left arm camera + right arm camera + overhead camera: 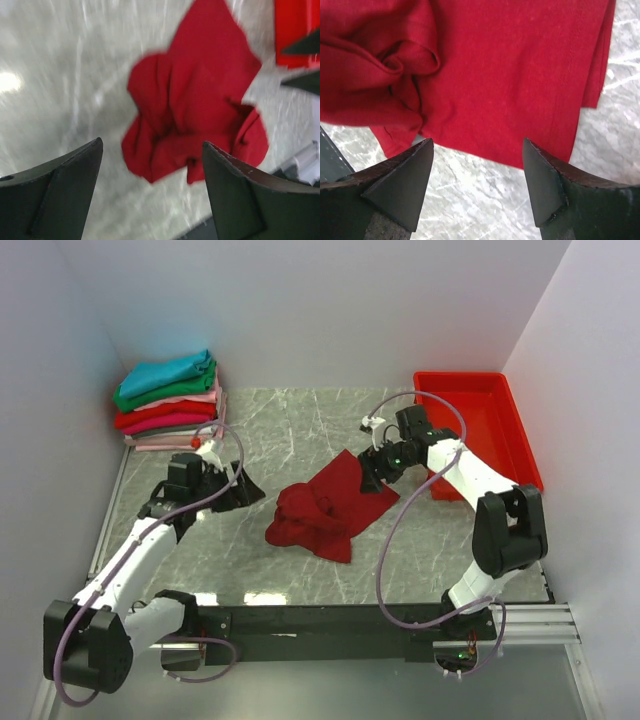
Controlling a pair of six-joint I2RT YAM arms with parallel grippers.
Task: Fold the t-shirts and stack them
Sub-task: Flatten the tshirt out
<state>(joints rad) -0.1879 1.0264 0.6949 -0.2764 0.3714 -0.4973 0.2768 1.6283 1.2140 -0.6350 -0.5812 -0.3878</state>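
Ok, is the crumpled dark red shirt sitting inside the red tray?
No, the dark red shirt lies crumpled on the table between the arms, outside the red tray.

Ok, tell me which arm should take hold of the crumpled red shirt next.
Probably the right: the right tool, open, hovers at the flat edge of the red shirt; the left tool, open, sits farther off, facing the bunched side.

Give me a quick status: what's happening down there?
Left fingers open, empty. Right fingers open, empty. Dark red t-shirt crumpled mid-table, unfolded. Nothing blocking it.
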